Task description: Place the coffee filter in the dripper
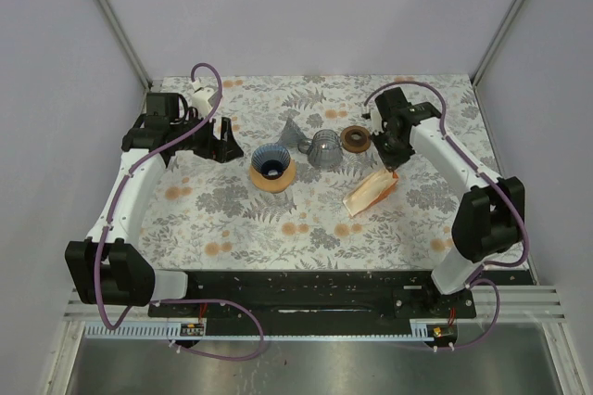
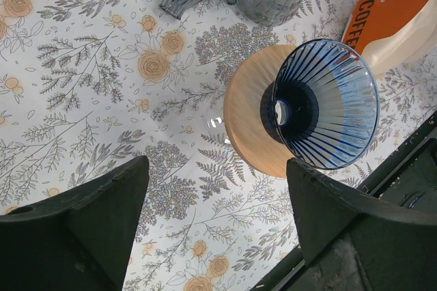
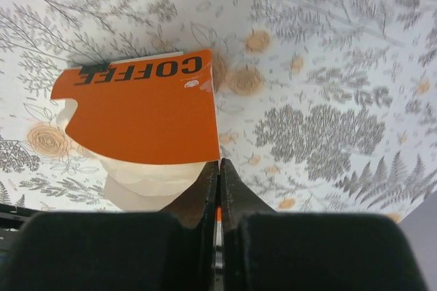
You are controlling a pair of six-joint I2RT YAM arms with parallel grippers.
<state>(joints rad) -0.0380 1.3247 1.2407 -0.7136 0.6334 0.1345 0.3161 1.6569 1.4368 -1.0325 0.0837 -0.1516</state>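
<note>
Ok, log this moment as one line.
left gripper: open, near dripper | right gripper: shut at filter pack edge, hold unclear | dripper: no filter inside yet

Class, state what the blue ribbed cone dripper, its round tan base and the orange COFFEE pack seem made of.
Blue ribbed cone dripper: probably glass or clear plastic; translucent, glossy. Round tan base: likely wood; matte, opaque. Orange COFFEE pack: card or paper, seemingly; flat, matte, printed lettering.
</note>
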